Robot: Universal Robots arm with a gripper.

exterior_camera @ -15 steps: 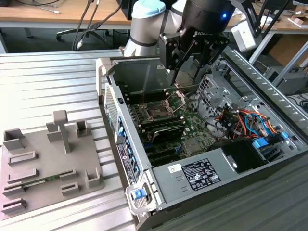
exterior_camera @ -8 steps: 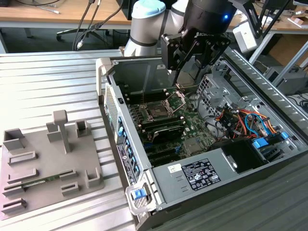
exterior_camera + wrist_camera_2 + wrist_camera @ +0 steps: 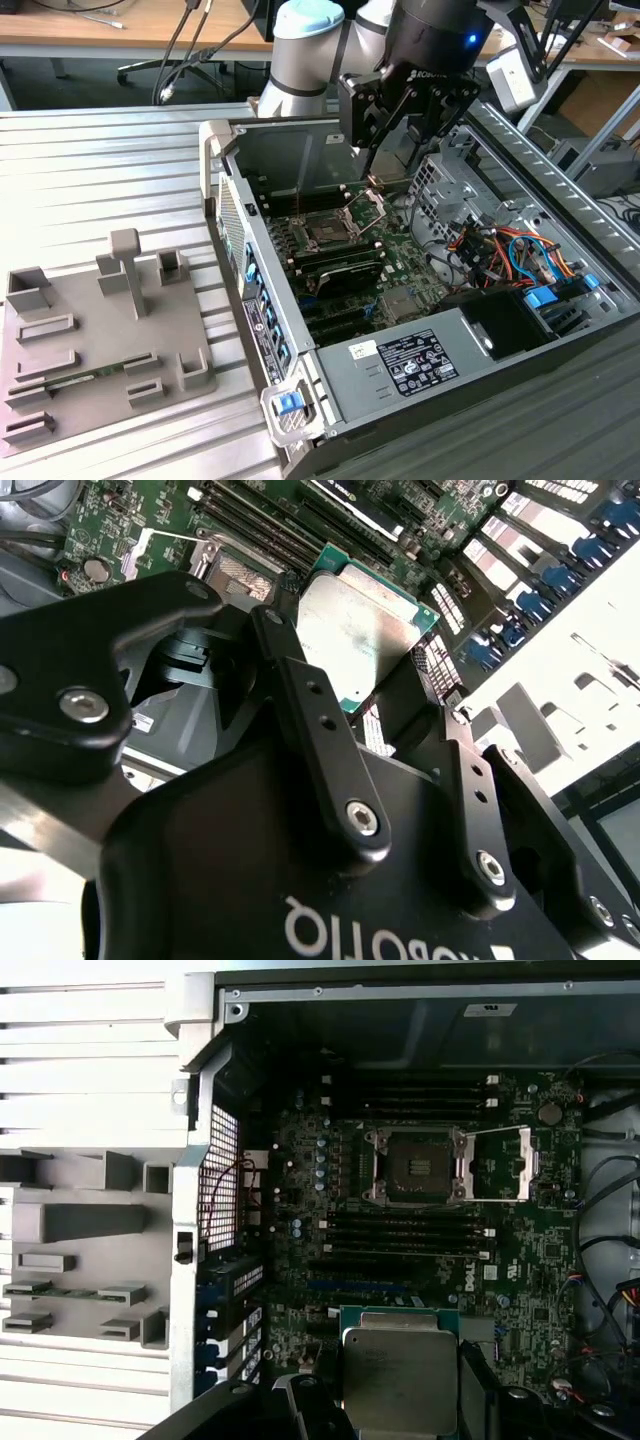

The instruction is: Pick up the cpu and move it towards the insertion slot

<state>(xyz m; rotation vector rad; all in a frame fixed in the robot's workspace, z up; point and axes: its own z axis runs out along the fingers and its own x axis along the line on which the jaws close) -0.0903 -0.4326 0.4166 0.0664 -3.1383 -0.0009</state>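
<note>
Clearly the cpu (image 3: 365,630) is off its resting place and in the air. The gripper (image 3: 350,660) has its two fingers (image 3: 300,680) closed narrowly on opposite edges of the chip, holding it flat above the green board inside the open computer case (image 3: 330,400).

In the first wrist view the cpu (image 3: 400,1375) hangs well apart from the insertion slot (image 3: 415,1165), with a bank of long black memory slots (image 3: 400,1235) between them. The slot's hinged frame (image 3: 500,1165) lies folded open beside it.

By my judgement the chip is light, stiff and thin. Its smooth metal top looks slippery and its underside is likely delicate, so the rim is the sensible place to grip it, and a light squeeze should be enough.

Counted, I see one cpu, one insertion slot, one gripper with two fingers and one case. One grey tray (image 3: 100,330) sits on the ribbed desk (image 3: 100,170) beside the case. The memory slots are too crowded to number surely.
</note>
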